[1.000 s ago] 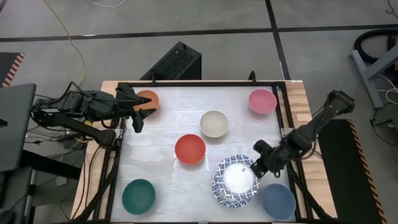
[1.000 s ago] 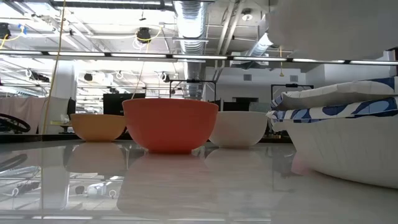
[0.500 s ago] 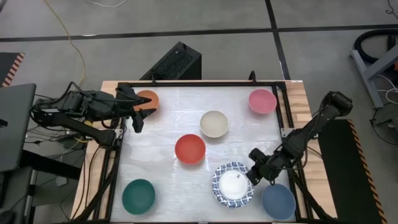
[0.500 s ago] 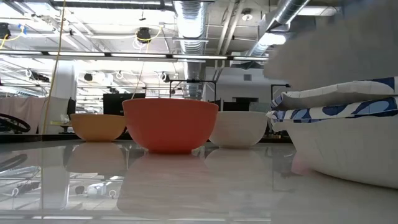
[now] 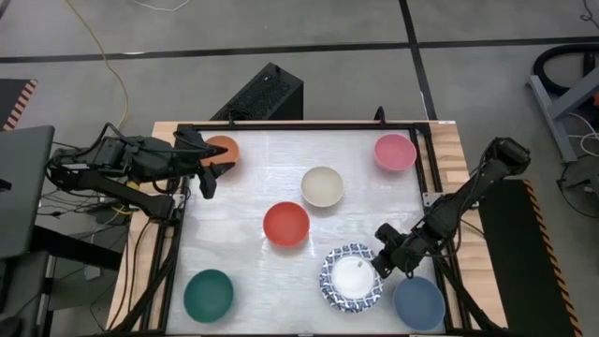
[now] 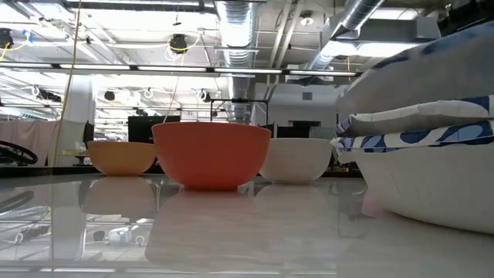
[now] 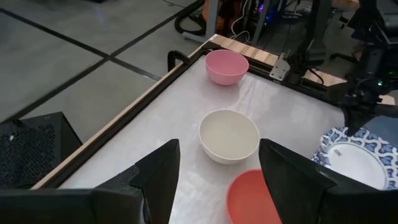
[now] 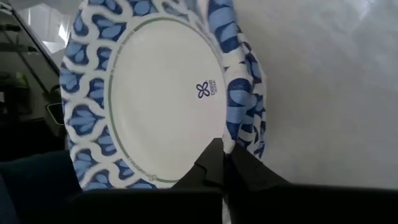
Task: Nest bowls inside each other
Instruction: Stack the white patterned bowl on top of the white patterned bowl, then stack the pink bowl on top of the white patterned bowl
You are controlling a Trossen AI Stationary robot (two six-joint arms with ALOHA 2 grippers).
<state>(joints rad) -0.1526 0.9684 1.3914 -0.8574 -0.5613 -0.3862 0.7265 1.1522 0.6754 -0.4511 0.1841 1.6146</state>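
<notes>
Bowls with blue-patterned rims already sit nested as a stack near the table's front right, and your right gripper pinches the rim of the top one, fingers nearly closed on it. How many are in that stack the views don't settle; the low view shows at least 3 rims. You still have 6 plain bowls loose and well apart: orange, pink, cream, red, teal-green and blue, the last just beside the stack. Your left gripper waits open by the orange bowl. All are round; the patterned ones look shallow, thin and plate-like, the plain ones deep, smooth and matte.
</notes>
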